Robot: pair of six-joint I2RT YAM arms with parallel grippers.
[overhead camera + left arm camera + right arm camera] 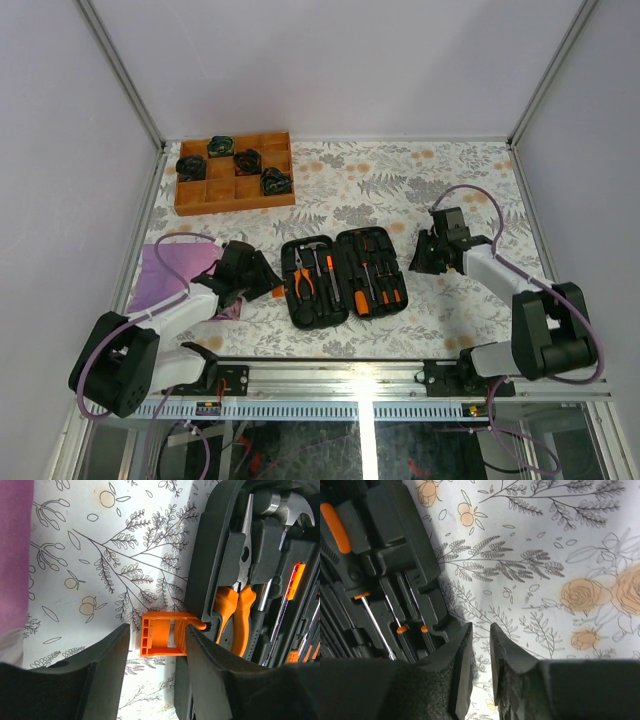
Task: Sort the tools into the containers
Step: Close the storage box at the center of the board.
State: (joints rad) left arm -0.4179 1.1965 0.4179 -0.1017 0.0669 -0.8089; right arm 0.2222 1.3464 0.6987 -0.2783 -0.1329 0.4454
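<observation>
The black tool case (pixel 345 275) lies open at the middle of the table. Its left half holds orange-handled pliers (pixel 303 280) and a hammer (pixel 318 255); its right half holds several screwdrivers (pixel 375 275). My left gripper (pixel 268 280) is at the case's left edge. In the left wrist view it (pixel 156 640) is open, and the orange latch (pixel 162 640) lies between its fingers. The pliers (pixel 237 615) and hammer (pixel 287 505) show beside it. My right gripper (pixel 420 255) is just off the case's right edge, low over the cloth. In the right wrist view it (pixel 481 630) is nearly shut and empty, beside the screwdrivers (pixel 400 630).
A brown wooden compartment tray (pixel 200 195) with several black-green objects stands at the back left. A purple cloth (pixel 165 275) lies under the left arm and shows in the left wrist view (pixel 15 555). Metal frame posts bound the floral table cover.
</observation>
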